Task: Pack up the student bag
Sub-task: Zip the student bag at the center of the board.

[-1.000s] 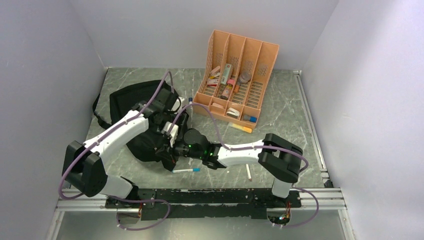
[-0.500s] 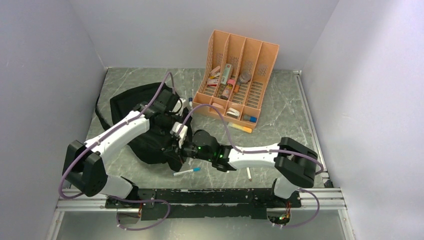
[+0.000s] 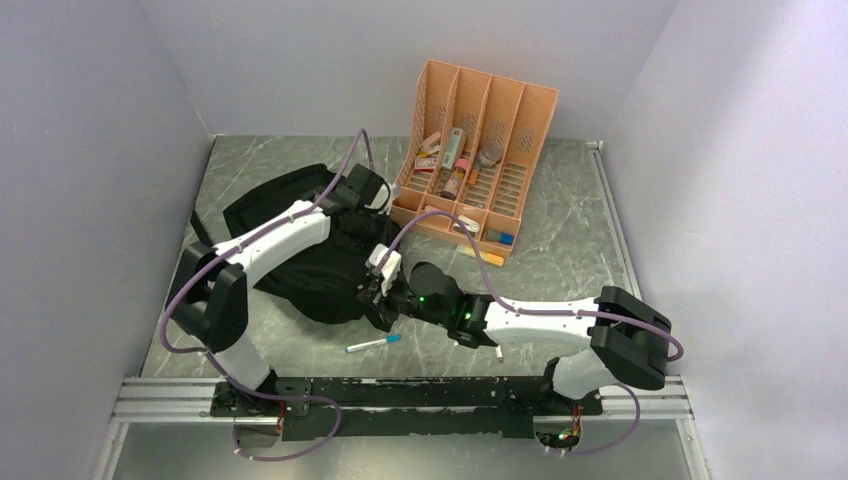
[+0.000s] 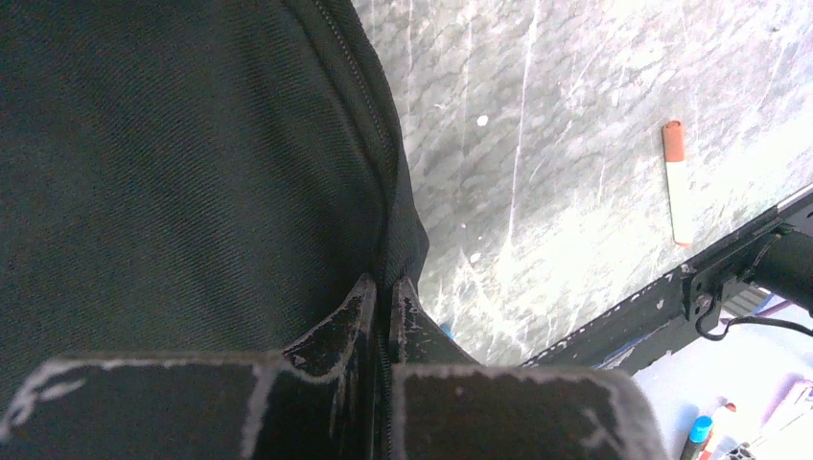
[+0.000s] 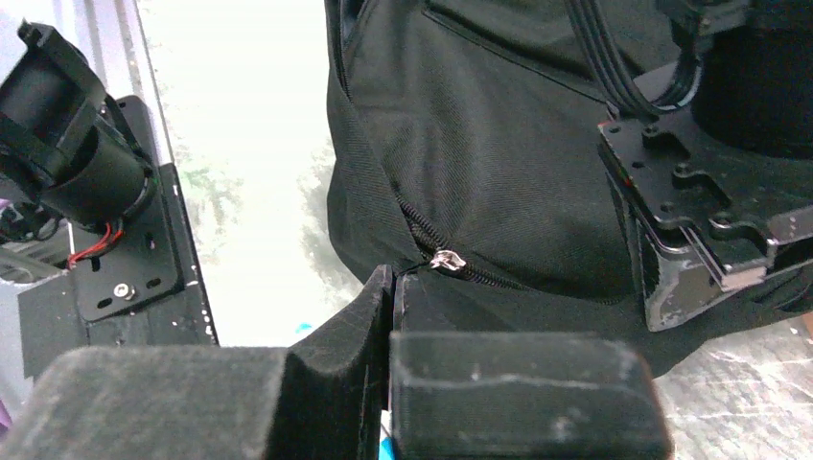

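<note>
The student bag (image 3: 300,262) is a black fabric backpack lying on the left half of the table. My left gripper (image 3: 362,228) reaches over it from the left. In the left wrist view it (image 4: 386,286) is shut on the bag (image 4: 173,172) along the zipper seam at its edge. My right gripper (image 3: 375,298) is at the bag's near right corner. Seen from the right wrist it (image 5: 395,273) is shut on the pull of the silver zipper slider (image 5: 446,259), with the bag (image 5: 499,144) right behind. The bag's inside is hidden.
An orange slotted organizer (image 3: 470,150) with several small items stands at the back. A yellow marker (image 3: 485,257) lies before it. A blue-capped pen (image 3: 372,343) and an orange-tipped white marker (image 4: 677,182) lie near the front rail (image 3: 420,390).
My left gripper has closed on the bag's seam and moved back and right. The right gripper, still shut, has shifted right, and the bag has moved right with them.
</note>
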